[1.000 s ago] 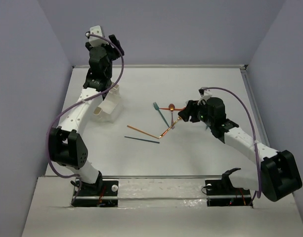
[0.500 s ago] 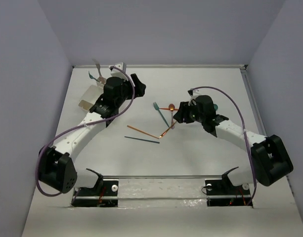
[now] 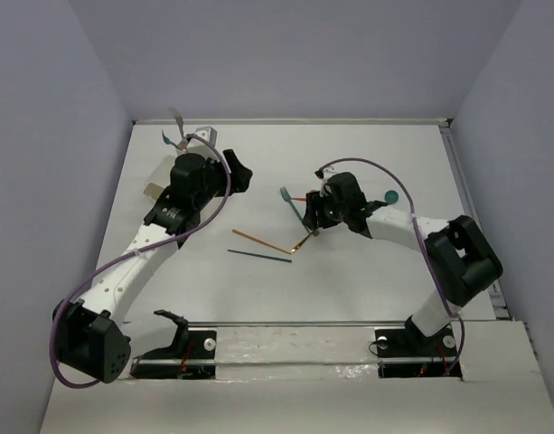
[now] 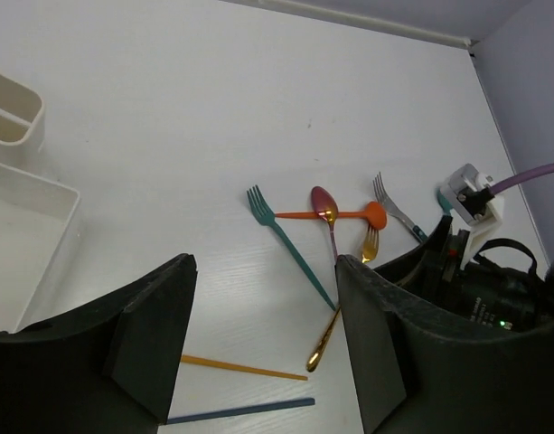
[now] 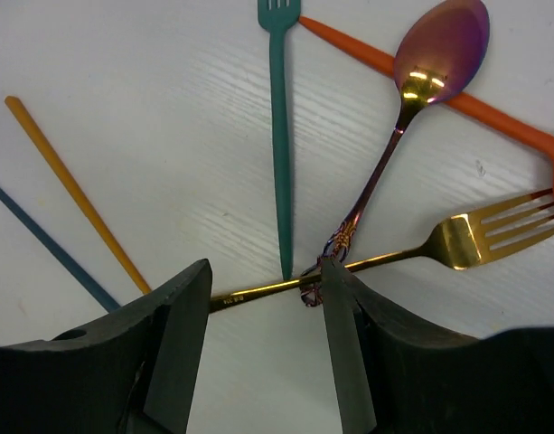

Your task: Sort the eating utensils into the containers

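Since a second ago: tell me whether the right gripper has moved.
Yes. In the top view the right gripper has shifted left, closing on the teal fork, which lies where it did.

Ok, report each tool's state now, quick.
Left tool: open, empty.
Right tool: open, above the handle of the gold fork, not gripping it.
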You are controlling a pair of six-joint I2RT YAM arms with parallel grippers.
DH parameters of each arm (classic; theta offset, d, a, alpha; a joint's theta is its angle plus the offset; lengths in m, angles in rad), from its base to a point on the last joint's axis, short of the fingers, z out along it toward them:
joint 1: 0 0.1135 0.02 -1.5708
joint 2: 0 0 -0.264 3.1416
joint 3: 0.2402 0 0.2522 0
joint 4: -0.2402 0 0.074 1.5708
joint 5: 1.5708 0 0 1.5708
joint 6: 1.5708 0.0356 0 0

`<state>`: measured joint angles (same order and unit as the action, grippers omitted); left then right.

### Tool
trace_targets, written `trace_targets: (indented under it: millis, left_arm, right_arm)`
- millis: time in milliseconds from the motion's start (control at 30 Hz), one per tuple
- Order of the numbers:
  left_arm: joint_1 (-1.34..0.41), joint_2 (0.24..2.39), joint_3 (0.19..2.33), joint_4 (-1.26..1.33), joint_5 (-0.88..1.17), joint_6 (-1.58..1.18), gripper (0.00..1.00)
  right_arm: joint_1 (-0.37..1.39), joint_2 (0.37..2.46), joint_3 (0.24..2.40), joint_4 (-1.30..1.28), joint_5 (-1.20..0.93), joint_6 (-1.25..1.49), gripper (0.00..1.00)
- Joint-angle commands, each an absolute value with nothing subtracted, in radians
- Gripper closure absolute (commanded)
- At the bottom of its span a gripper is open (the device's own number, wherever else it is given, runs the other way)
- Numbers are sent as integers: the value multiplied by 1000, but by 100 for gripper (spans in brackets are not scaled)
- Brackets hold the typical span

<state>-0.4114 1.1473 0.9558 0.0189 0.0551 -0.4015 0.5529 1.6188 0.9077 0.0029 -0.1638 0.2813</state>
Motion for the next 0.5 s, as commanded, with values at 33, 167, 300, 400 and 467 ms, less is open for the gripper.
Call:
trace_targets:
  millis: [33, 167, 300, 400, 467]
  left_arm:
    - [-374, 1189, 927, 87, 202, -460, 42]
    - [-364, 1221, 928, 81, 245, -477, 44]
    - [-354, 1193, 920, 97, 242, -482, 44]
    - [-354, 1184, 913, 98, 242, -479, 44]
    - [-354, 1183, 911, 97, 239, -479, 44]
  right_arm:
    - [578, 1709, 1049, -72, -111, 235, 43]
    - [600, 1776, 1107, -117, -66, 213, 46]
    - [621, 1821, 1143, -143, -29, 201, 50]
    - [630, 1861, 1175, -161, -21, 196, 53]
    - [641, 1899, 1195, -179, -15, 195, 57]
